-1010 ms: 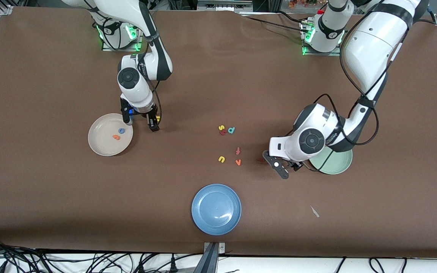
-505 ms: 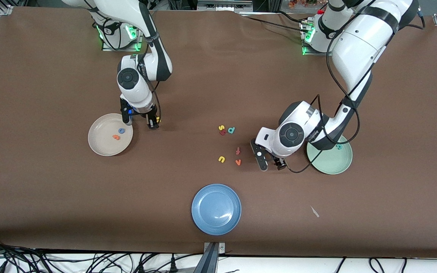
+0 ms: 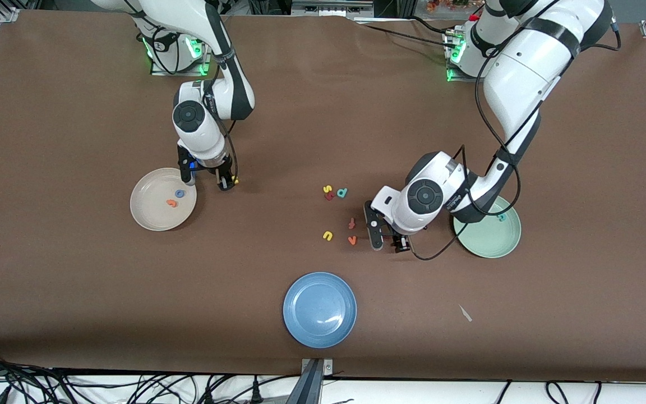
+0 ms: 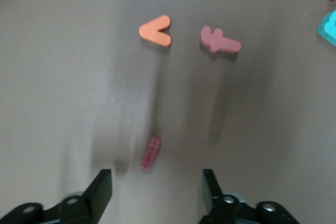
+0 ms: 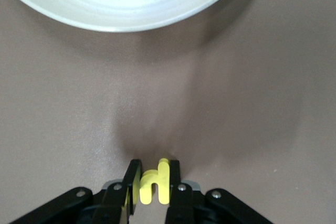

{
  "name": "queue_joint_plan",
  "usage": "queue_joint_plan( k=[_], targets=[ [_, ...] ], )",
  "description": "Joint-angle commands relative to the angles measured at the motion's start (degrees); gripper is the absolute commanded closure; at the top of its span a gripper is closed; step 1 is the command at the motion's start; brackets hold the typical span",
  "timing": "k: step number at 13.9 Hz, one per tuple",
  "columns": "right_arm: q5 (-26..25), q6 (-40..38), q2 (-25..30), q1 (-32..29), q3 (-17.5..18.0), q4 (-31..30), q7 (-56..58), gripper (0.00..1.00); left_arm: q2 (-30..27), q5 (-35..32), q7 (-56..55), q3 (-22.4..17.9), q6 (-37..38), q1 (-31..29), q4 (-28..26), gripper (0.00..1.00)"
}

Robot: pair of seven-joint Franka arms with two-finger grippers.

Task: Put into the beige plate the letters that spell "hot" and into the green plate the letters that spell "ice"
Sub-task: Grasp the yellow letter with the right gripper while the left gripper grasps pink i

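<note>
My right gripper (image 3: 225,183) (image 5: 153,169) is shut on the yellow "h" (image 5: 155,182), low over the table beside the beige plate (image 3: 146,216) (image 5: 121,17). In that plate lie the blue "o" (image 3: 179,193) and the orange "t" (image 3: 172,203). My left gripper (image 3: 387,240) (image 4: 157,190) hangs open just above the table between the loose letters and the green plate (image 3: 488,241). The dark red "i" (image 4: 150,152) lies flat just ahead of its fingertips, in line with the gap. The teal "c" (image 3: 501,217) rests in the green plate, partly under the left arm.
Loose letters lie mid-table: orange "v" (image 3: 351,240) (image 4: 156,31), pinkish-red "t" (image 3: 351,223) (image 4: 219,40), yellow "u" (image 3: 328,235), teal "d" (image 3: 342,192), a yellow and a red letter beside it. A blue plate (image 3: 319,309) sits nearer the front camera.
The left arm swung from the green plate toward the loose letters, bringing its gripper down at the dark red "i". The right gripper closed on the yellow "h".
</note>
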State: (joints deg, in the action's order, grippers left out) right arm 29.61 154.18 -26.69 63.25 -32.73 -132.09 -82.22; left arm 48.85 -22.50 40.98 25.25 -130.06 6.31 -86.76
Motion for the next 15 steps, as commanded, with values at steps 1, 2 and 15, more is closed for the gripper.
queue_joint_plan(
  k=[1, 2, 15],
  targets=[
    [3.2, 0.8, -0.2, -0.1, 0.2, 0.1, 2.6, 1.0, 1.5, -3.2, 0.9, -0.2, -0.9, 0.5, 1.9, 0.29],
    [3.6, 0.8, -0.2, -0.1, 0.2, 0.2, 2.9, 1.0, 1.9, -3.6, 0.9, -0.2, -1.0, 0.5, 1.9, 0.29],
    [2.9, -15.7, 0.2, -1.7, -6.0, 6.5, 33.2, 1.0, 2.0, -4.0, 0.6, -0.1, -2.8, 0.6, 1.9, 1.0]
  ],
)
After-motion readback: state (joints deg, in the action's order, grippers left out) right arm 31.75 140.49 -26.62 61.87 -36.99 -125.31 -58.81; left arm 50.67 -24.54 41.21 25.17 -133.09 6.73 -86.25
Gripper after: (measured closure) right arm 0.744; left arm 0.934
